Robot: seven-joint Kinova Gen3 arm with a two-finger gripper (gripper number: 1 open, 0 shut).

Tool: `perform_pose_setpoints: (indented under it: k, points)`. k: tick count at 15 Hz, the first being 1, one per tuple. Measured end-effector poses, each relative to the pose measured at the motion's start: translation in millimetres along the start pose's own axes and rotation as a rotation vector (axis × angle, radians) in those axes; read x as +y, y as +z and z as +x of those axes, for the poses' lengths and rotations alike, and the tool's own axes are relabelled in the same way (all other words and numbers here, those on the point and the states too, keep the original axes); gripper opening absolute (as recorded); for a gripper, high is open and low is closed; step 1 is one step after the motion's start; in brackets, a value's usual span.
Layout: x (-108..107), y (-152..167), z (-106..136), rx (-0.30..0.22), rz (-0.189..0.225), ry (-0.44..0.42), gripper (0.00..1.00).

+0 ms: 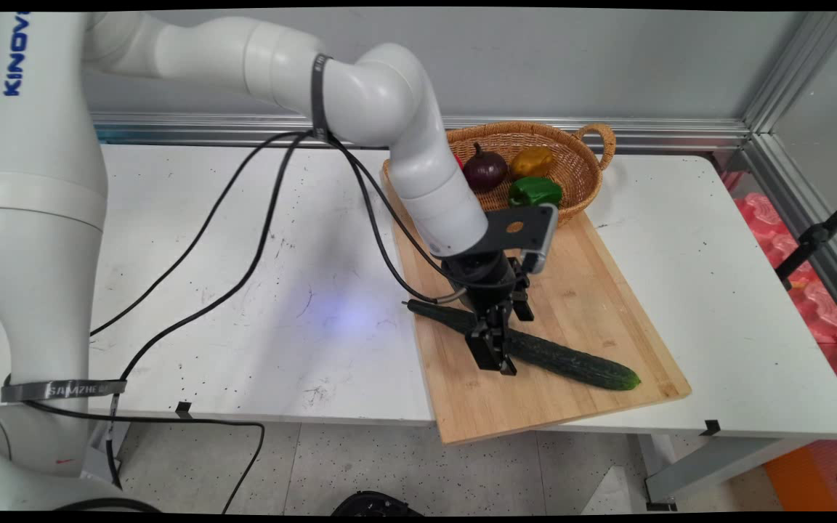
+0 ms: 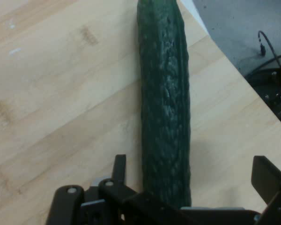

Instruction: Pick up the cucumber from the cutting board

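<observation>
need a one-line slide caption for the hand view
Open gripper straddling a dark green cucumber lying on a wooden cutting board.

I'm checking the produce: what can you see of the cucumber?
The cucumber is long, dark green, bumpy-skinned and whole. It lies flat and diagonal on the wooden cutting board, one end overhanging the board's left edge. The open claw straddles its middle, one finger clear of its side.
</observation>
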Motion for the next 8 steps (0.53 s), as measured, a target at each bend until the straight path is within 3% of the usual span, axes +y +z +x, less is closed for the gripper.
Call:
perform_pose_setpoints:
  k: [6,7,8]
  points:
    - [-4.2,19.3,3.5,-0.026,0.004,0.015,1.00]
    - [-4.9,21.3,3.9,-0.030,0.006,0.017,0.00]
    - [-5.4,22.7,4.2,-0.032,0.008,0.019,0.00]
